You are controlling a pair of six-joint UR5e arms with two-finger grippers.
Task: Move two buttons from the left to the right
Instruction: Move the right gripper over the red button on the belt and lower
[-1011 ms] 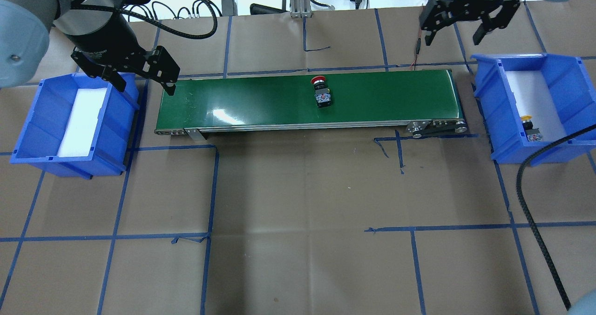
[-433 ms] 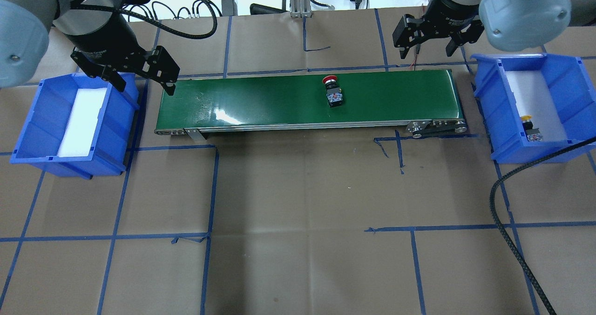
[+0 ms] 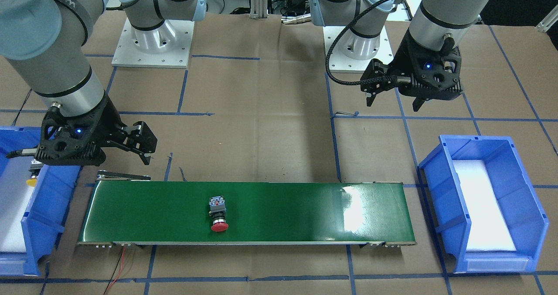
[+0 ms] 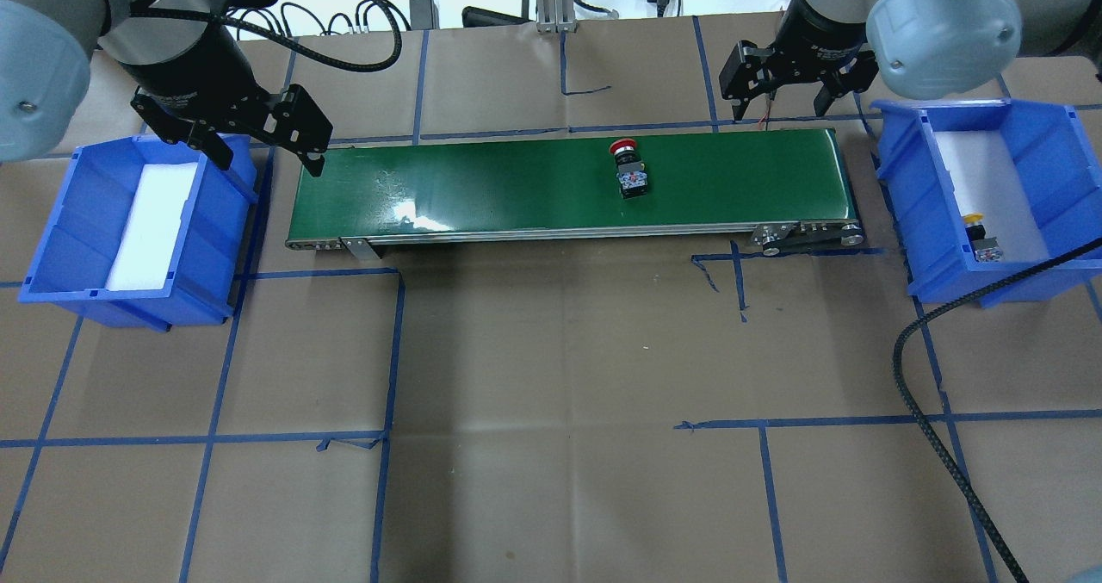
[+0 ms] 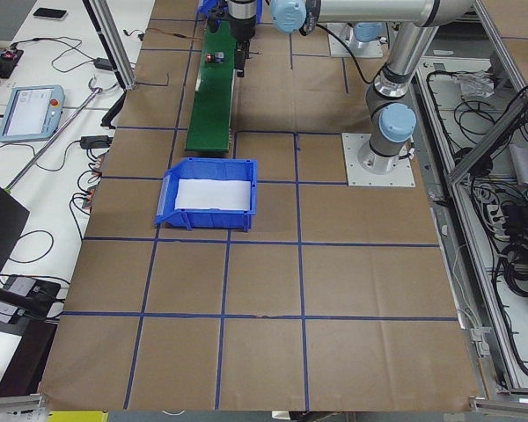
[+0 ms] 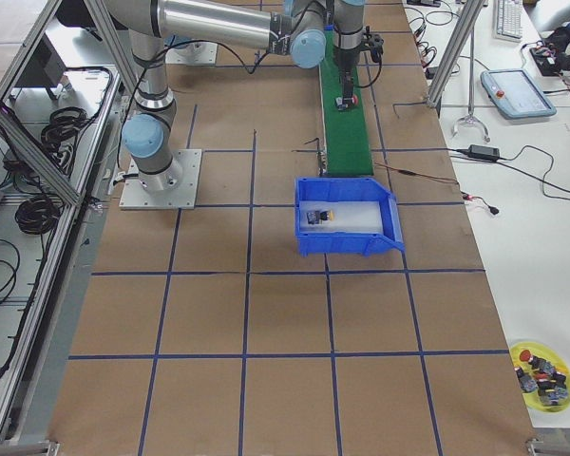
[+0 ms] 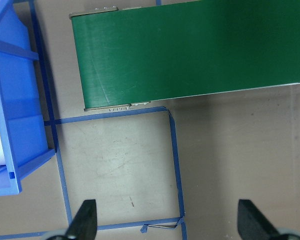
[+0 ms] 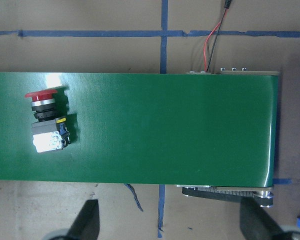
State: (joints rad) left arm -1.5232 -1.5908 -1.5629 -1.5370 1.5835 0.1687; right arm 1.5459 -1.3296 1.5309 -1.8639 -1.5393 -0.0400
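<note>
Midway, by the look of it: the yellow button (image 4: 981,240) lies in the right bin (image 4: 895,195) on its white pad, while the red button (image 4: 630,172) rests on its side on the green conveyor belt (image 4: 482,187), right of centre, cap toward the far edge and well short of the belt's right end; the right gripper (image 4: 782,109) hangs over the belt's far edge near that end, jaws spread wide and holding nothing; the left gripper (image 4: 271,165) sits at the belt's left end beside the left bin (image 4: 52,247), likewise spread and bare. Trouble could come several ways. In the right wrist view the button lies outside the finger (image 8: 87,220) on that view's left rather than between the two, so a straight descent would miss or knock it; should the belt be running, a late grab would chase a moving target, and the button might tip off the end onto the paper — short of the bin; lying on its side with a round cap, it may roll or twist if the jaws close on the cap instead of the square body.
</note>
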